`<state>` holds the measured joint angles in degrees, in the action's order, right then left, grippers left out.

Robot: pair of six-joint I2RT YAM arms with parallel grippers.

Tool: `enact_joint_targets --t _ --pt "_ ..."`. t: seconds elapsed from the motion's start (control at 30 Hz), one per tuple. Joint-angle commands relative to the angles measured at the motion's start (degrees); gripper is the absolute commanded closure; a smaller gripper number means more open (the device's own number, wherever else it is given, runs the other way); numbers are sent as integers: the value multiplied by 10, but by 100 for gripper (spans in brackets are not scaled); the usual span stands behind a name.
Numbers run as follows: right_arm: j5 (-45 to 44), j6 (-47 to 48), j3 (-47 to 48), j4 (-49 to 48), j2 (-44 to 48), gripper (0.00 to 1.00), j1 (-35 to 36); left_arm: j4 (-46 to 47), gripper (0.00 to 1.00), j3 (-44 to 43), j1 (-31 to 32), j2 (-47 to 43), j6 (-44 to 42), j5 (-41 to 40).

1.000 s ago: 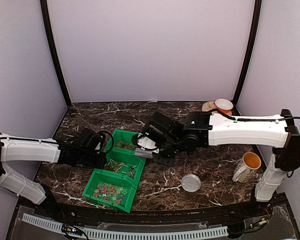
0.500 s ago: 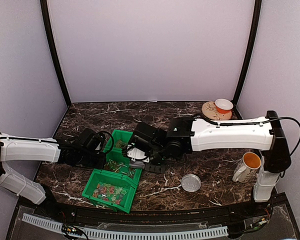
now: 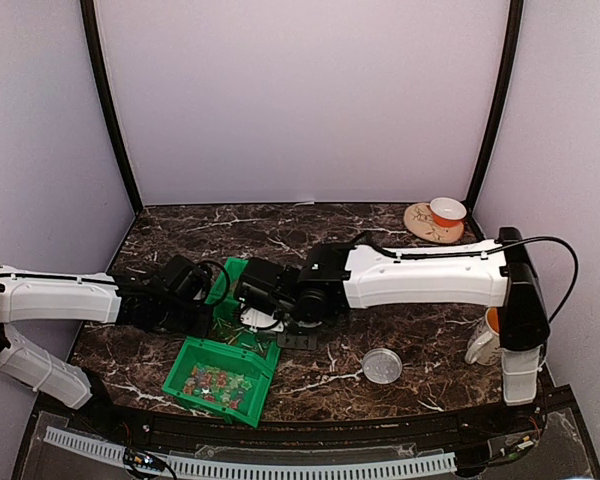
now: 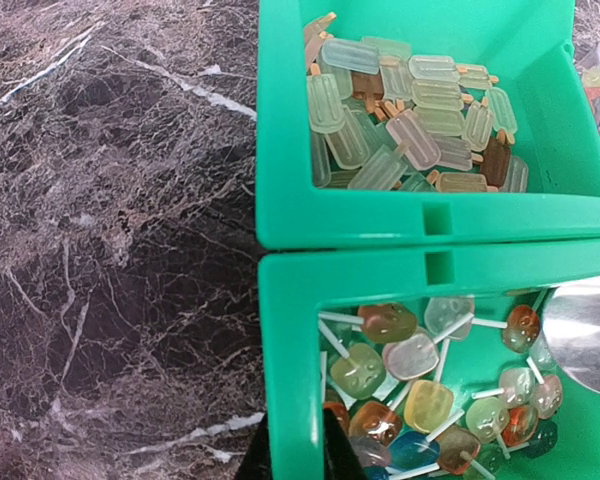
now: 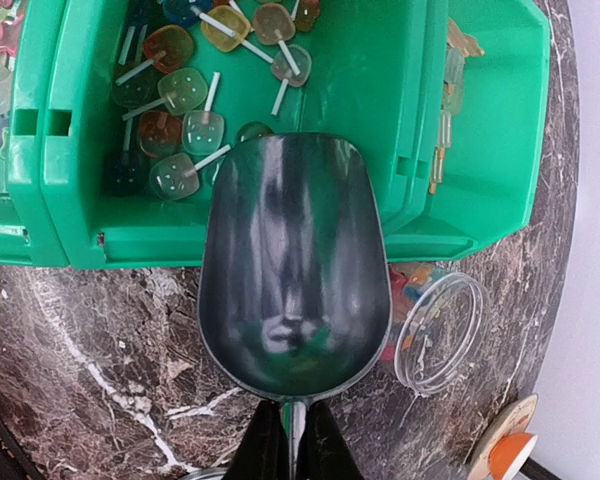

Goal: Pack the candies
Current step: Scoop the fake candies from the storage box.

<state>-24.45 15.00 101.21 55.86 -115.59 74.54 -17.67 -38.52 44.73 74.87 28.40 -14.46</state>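
Plainly the candies [image 5: 180,95] to be scooped are the flat lollipops on white sticks. They lie loose in the middle bin [image 5: 370,70], mostly toward its ten o'clock side in the right wrist view. Popsicle-shaped candies [image 4: 410,130] fill the neighbouring bin [image 4: 540,60].

The metal scoop [image 5: 290,270] hangs empty over the middle bin's near wall, its lip pointing at twelve o'clock toward the pile. The right pincer [image 5: 292,440] is clamped on its thin handle. The left pincer [image 4: 292,462] is pinched on that bin's side wall, steadying it.

To do this well, I judge the scoop should tip its lip down and enter low along the bin floor. Pushing toward ten o'clock should let the sticks slide in rather than snag on the rim, and a modest load is safer.

The clear jar [image 5: 435,330] sits on the dark worktop [image 5: 100,340] at four o'clock from the scoop, just beside the bins, with some candies already inside. Its mouth may be narrower than the scoop, so a slow pour should matter.
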Motion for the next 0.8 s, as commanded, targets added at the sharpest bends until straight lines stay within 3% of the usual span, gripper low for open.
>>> enact_joint_targets --t 0.0,0.53,0.77 --pt "-29 15 33 17 -28 100 9 14 100 -19 12 -26 -21 -17" --pt "73 106 118 16 -108 100 28 41 100 -9 22 -46 -29 -7" --pt "148 112 39 -89 -91 100 24 38 100 -8 21 -44 -27 -9"
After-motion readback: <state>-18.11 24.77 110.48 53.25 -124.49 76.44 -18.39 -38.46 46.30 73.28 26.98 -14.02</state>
